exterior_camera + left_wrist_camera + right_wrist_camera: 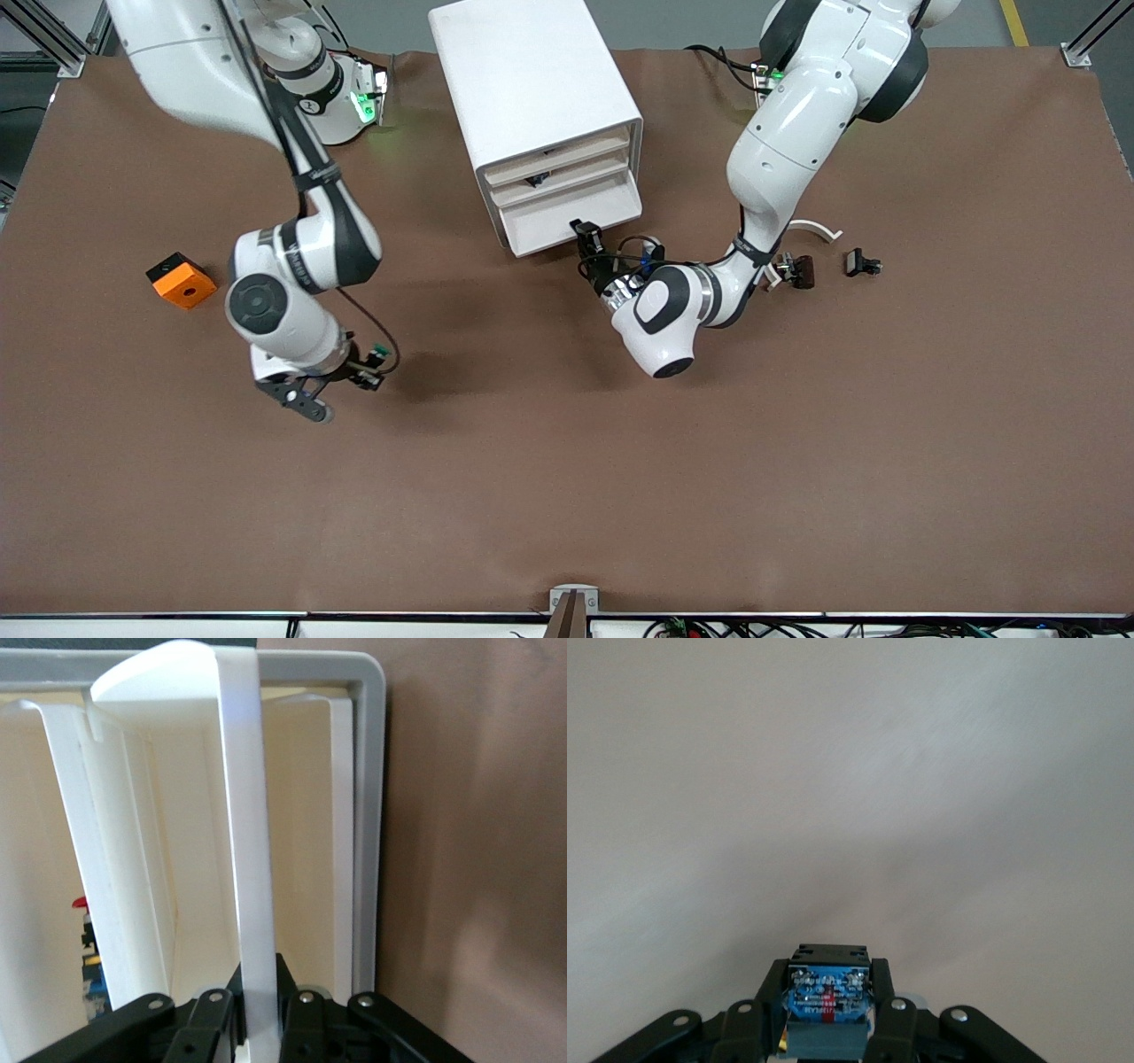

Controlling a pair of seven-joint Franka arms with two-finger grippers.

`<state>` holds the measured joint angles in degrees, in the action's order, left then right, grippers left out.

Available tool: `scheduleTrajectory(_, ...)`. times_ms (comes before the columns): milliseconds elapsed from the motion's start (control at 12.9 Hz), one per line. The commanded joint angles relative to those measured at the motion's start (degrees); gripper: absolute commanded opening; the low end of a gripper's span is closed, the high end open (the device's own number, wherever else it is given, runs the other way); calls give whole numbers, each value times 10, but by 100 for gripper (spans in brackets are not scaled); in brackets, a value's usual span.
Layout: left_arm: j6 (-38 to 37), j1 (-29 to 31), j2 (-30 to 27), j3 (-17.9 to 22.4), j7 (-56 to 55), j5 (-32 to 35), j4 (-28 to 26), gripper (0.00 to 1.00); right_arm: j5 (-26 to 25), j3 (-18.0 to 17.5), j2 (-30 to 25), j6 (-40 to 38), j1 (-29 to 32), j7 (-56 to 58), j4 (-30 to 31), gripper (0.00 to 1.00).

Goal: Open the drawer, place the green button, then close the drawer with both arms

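The white drawer cabinet (532, 80) stands at the table's middle, near the robots' bases. My left gripper (585, 237) is at the front of its bottom drawer (567, 220), shut on that drawer's thin white handle (248, 859). In the left wrist view the black fingers (297, 979) press the handle from both sides. My right gripper (368, 365) hangs over bare table toward the right arm's end, shut on the button (379, 353). The button's black base and blue middle (830, 997) sit between its fingers (879, 988).
An orange cube with a hole (181, 280) lies toward the right arm's end. Beside the left arm's forearm lie a white arc (815, 229) and two small black parts (797, 268) (861, 262). Brown table cloth (567, 478) spreads nearer the front camera.
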<state>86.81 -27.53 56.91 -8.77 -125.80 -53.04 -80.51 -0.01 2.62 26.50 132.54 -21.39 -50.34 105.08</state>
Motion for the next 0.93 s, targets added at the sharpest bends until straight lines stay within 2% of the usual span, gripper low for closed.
scheduleTrajectory(0, 70, -2, 12, 5, 21, -14, 23, 6, 7, 5, -21, -10, -65, -104, 0, 0)
scheduleTrajectory(154, 77, 6, 12, 5, 21, -14, 27, 10, 8, 5, -28, -15, -101, -158, -8, 0)
scheduleTrajectory(232, 78, 11, 12, 5, 21, -13, 32, 19, 7, 4, -29, -25, -117, -166, -15, 0)
scheduleTrajectory(309, 79, 15, 12, 5, 22, -14, 34, 42, 7, 0, -29, -37, -130, -158, -22, 0)
scheduleTrajectory(386, 79, 19, 8, 5, 27, -13, 34, 76, 6, -7, -29, -48, -142, -143, -31, 0)
scheduleTrajectory(463, 79, 21, 7, 5, 34, -12, 34, 100, 6, -14, -29, -57, -148, -129, -37, 0)
scheduleTrajectory(849, 71, 58, -3, 9, 36, -5, 78, 100, 7, -22, -31, -68, -190, -144, -44, 0)
